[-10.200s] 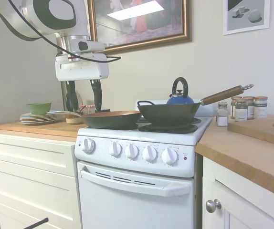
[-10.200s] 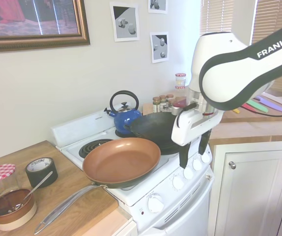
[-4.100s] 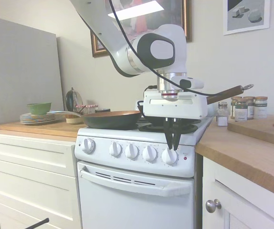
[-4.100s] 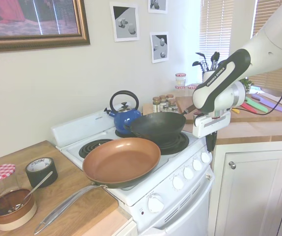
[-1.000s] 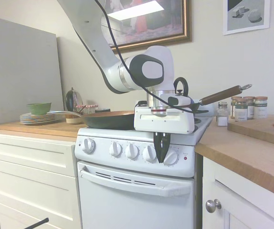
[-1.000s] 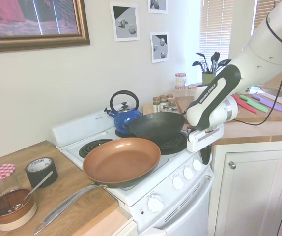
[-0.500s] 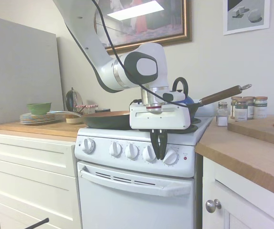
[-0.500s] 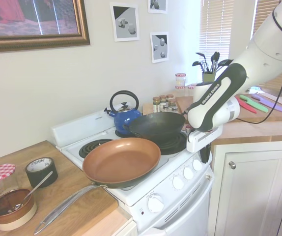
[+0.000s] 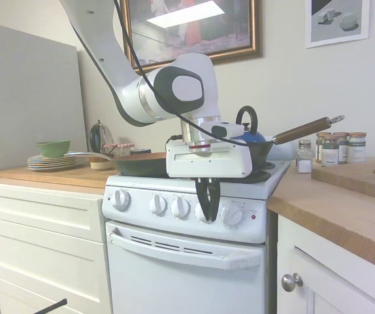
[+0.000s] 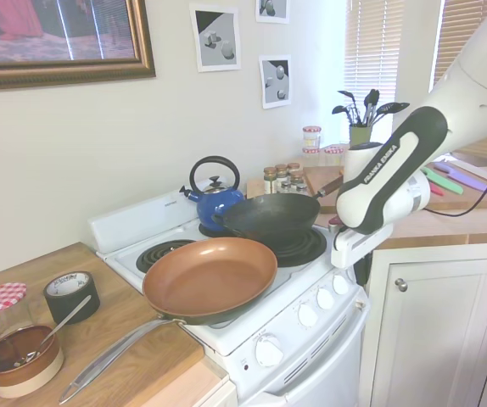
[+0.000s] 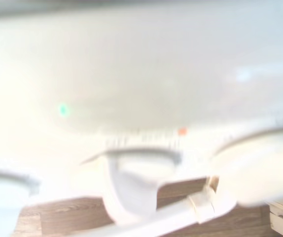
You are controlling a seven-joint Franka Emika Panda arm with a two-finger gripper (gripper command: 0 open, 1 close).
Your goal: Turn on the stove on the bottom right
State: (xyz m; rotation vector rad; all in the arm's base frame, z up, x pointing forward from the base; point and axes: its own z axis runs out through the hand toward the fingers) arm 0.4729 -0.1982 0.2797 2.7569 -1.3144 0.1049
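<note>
gripper (image 9: 208,210) hanging mid-frame before the knob row, fingers pressed together, gripping nothing | stove (image 9: 174,261) sitting lower centre, knobs (image 9: 180,207) lining its panel | pan (image 9: 153,162) and wok (image 9: 256,152) resting behind | kettle (image 9: 247,127) peeking up farthest back

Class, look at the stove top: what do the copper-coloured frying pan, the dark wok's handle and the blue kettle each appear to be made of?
Frying pan: probably metal with a copper-toned non-stick coating, smooth and matte inside, with a shiny steel-looking handle.
Wok's handle: looks like brown wood, ending in a metal hanging loop.
Kettle: likely enamelled metal, judging by its glossy blue body; the black handle could be plastic.
</note>
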